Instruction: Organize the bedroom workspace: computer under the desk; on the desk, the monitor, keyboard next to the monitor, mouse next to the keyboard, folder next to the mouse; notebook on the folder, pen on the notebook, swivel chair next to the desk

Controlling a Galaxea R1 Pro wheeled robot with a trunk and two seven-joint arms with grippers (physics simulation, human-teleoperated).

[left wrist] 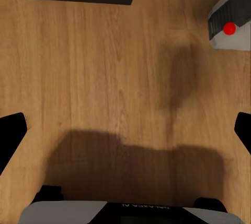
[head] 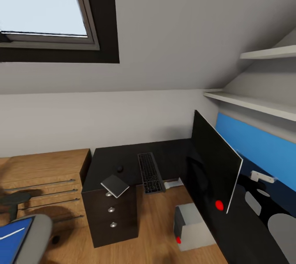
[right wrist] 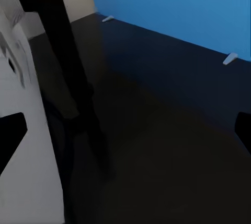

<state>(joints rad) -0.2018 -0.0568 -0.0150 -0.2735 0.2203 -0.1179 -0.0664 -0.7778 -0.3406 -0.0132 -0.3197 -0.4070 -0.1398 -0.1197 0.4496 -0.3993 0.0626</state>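
So the robot looked down at the desk (head: 172, 153), the big black L one w/ drawers. The keyboard (head: 150, 172) lay on the desk top, and the mouse (head: 120, 169) sat near it, a bit apart. The notebook (head: 115, 185) lay at the desk corner above the drawers, poking over the edge. The monitor (head: 213, 167) stood on the desk's right part. The computer (head: 190, 227) sat on the floor (left wrist: 104, 78) by the desk. At the low left corner, the blue folder (head: 12, 237) lay on the swivel chair (head: 37, 235).

Left claw (left wrist: 125, 130): both finger tips showed at the sides, far apart, so it was wide open w/ nothing in it, over bare floor. Right claw (right wrist: 125, 140): same, wide open, nothing held, over the dark desk top.

The folder looked thin, flat and light, prob a bit bendy and slippy. I'd guess it was best to pinch it at an edge that sticks past the seat, not from flat on top. The notebook looked stiff and light; its poking-out corner looked like the easy spot to grab.
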